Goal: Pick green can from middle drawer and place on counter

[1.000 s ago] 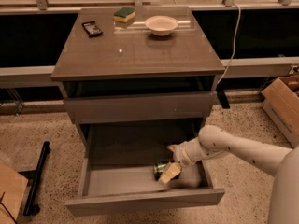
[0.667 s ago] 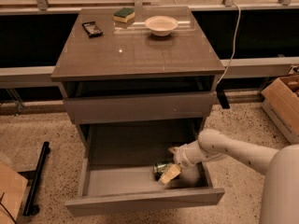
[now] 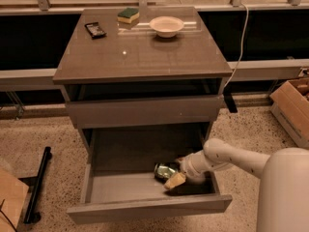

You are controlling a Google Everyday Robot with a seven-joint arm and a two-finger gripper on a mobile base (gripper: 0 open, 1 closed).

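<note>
The middle drawer (image 3: 149,208) is pulled out wide at the bottom of the cabinet. The green can (image 3: 164,170) lies inside it, right of centre, shiny and dark-patterned. My gripper (image 3: 175,179) reaches into the drawer from the right on a white arm and sits right against the can's right side, low near the drawer floor. Its tan tip partly overlaps the can. The counter (image 3: 145,57) is the glossy grey-brown top above.
On the counter's back stand a green-and-yellow sponge (image 3: 128,15), a white bowl (image 3: 166,26) and a small black object (image 3: 95,29). A closed drawer front (image 3: 145,111) sits above the open drawer. A cardboard box (image 3: 292,105) is at the right; a black bar (image 3: 37,185) lies on the floor at the left.
My arm has sunk clearly, and the gripper stays at the can in the drawer. The can has shifted slightly to the left and back.
</note>
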